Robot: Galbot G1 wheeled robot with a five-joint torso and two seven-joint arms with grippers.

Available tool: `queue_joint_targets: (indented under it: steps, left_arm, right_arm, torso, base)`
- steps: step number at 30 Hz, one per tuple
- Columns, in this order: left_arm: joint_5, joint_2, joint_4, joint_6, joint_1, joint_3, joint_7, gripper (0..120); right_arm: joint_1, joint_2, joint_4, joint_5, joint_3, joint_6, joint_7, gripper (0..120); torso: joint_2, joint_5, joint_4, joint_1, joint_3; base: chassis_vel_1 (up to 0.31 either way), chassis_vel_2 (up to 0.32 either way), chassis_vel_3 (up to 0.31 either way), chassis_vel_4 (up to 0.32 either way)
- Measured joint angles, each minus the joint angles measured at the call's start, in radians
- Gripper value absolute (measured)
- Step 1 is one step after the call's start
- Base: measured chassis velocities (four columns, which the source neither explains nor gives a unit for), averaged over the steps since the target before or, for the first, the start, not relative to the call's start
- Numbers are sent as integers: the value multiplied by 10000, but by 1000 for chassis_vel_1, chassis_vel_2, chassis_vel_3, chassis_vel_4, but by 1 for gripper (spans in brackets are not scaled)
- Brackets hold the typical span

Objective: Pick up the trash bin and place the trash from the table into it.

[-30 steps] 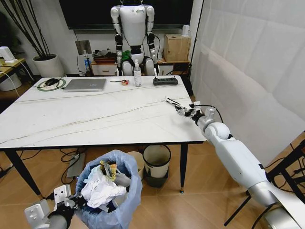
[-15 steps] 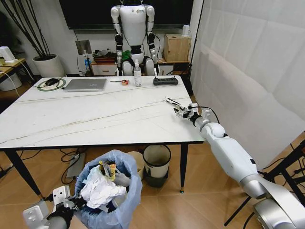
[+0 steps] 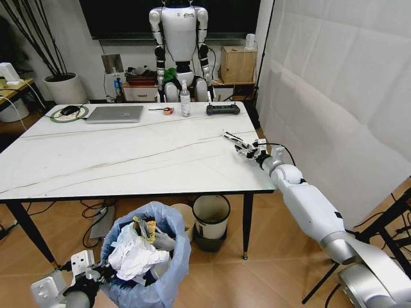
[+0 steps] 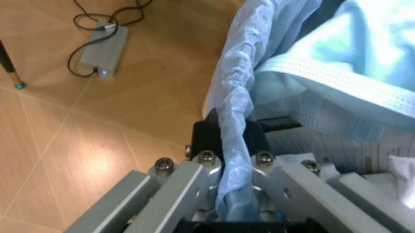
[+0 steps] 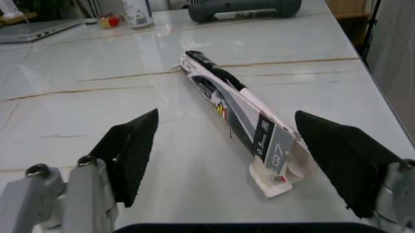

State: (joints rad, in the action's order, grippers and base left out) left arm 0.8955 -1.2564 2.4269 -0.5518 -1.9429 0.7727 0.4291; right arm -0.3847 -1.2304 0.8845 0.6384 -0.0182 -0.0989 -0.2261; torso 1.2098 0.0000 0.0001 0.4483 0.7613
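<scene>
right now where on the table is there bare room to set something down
Most of the table is bare: the whole middle and near edge, from the laptop row forward. The far edge is crowded with the laptop, spray bottle and black controller. At the right edge the open right pincer straddles a flat wrapper.

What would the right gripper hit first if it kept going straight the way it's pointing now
Most likely the long white wrapper lying on the table. The open right gripper points along the tabletop, with the wrapper's near end between its fingers. Farther along that line sits a dark grey device.
</scene>
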Motion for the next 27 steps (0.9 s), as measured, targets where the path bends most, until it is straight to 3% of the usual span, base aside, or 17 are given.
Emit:
queue_joint_targets:
  steps: [10, 13, 17, 19, 21, 27]
  left_arm:
    - [70, 116, -86, 0, 83, 12, -1, 0]
    - [81, 135, -93, 1, 85, 16, 0, 0]
    - [119, 194, -109, 1, 104, 39, 6, 0]
    - [121, 196, -109, 0, 105, 39, 6, 0]
    - [154, 229, -124, 0, 131, 44, 14, 0]
    - [179, 259, -155, 1, 165, 43, 28, 0]
  right_arm:
    - [39, -57, -191, -111, -9, 40, -50, 41]
    - [18, -50, -181, -125, -14, 40, -55, 36]
    - [-45, -14, -116, -181, -19, 37, -72, 15]
    - [-50, -11, -111, -185, -19, 37, -73, 15]
    - [-90, -2, -56, -201, -24, 28, -77, 1]
    - [-215, 46, 142, -219, -22, 17, -104, 0]
  torso:
    - [0, 0, -1, 0, 0]
    - [0, 0, 0, 0, 0]
    - [0, 0, -1, 0, 0]
    - [0, 0, -1, 0, 0]
    - [0, 0, -1, 0, 0]
    - [0, 0, -1, 0, 0]
  base:
    - [0, 0, 0, 0]
    - [0, 0, 0, 0]
    - [0, 0, 0, 0]
    - [0, 0, 0, 0]
    - [0, 0, 0, 0]
    - [0, 0, 0, 0]
